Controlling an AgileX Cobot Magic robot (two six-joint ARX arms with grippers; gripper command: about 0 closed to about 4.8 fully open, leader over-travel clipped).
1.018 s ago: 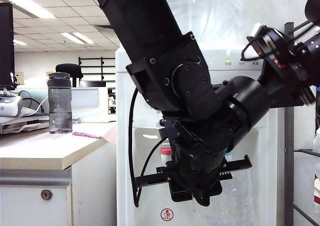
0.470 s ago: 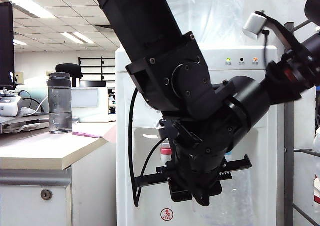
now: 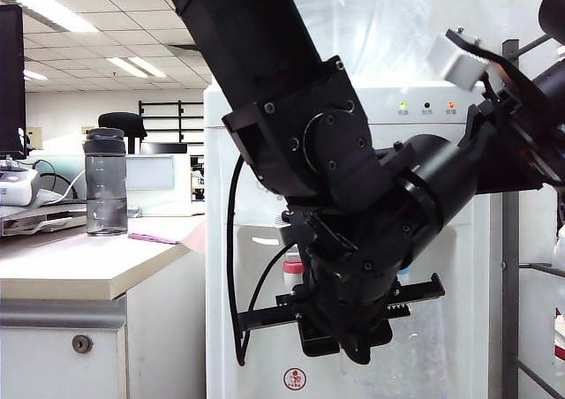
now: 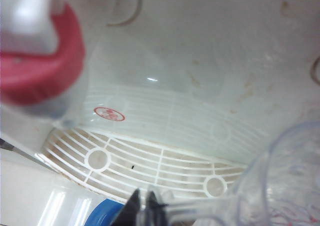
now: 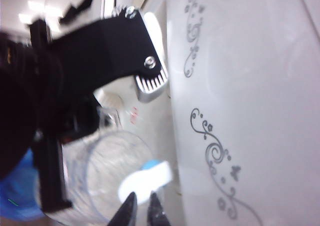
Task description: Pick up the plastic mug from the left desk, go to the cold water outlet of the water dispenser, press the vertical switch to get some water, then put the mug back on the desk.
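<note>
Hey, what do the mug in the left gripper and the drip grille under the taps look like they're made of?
The plastic mug, held by its handle in the shut left gripper, looks like clear, glossy plastic: the dispenser shows through its wall. The drip grille looks like white moulded plastic, matte and slightly stained, with thin ribs and round bosses.

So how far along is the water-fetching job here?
Done: the plastic mug is off the left desk, held by its handle in the shut left gripper inside the alcove of the water dispenser. In hand: the shut right gripper is near the blue-collared cold water outlet above the mug. Left: press the vertical switch, fill, return the mug.
</note>
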